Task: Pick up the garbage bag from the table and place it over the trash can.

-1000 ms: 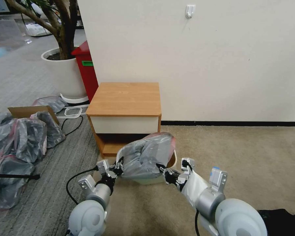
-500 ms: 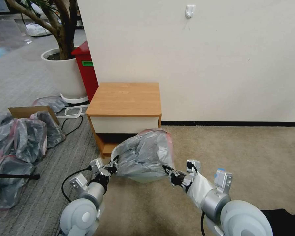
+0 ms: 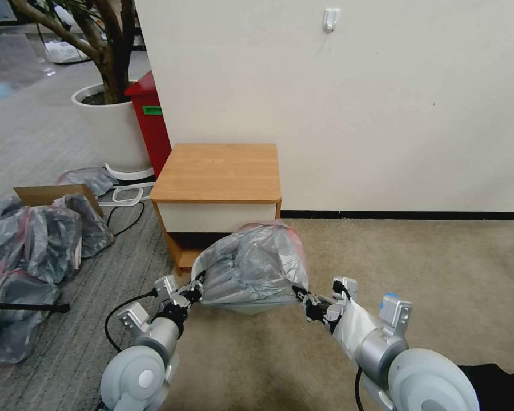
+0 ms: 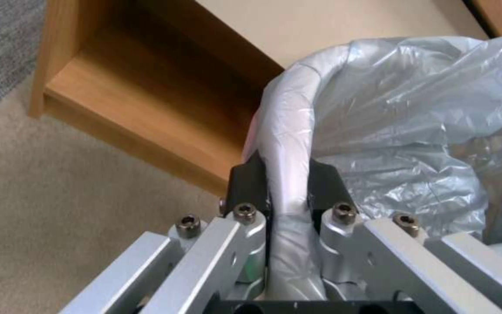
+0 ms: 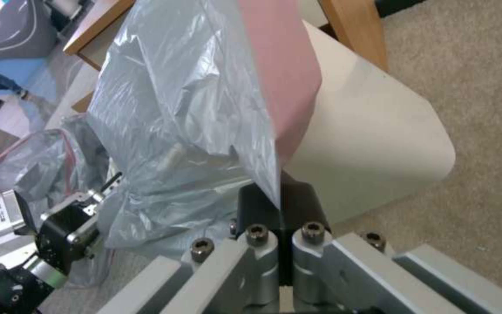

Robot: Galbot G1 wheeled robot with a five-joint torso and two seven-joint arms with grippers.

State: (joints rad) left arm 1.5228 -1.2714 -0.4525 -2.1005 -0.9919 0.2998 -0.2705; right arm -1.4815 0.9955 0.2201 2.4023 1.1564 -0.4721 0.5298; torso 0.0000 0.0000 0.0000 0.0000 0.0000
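Since the earlier frame, both arms are pulling apart, stretching the thin translucent grey garbage bag (image 3: 251,267) wider. The left claw (image 3: 195,287) is pinching the bag's left edge. The bag is covering the cream-white plastic trash can (image 5: 373,144) before the light-brown wooden surface (image 3: 218,171). The right claw (image 3: 300,297) is clamping the right edge.

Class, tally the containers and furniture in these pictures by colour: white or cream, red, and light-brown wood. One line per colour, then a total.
White or cream: 2, round white planter, cream-white rectangular plastic bin
Red: 1, tall red bin
Light-brown wood: 1, wooden nightstand
Total: 4
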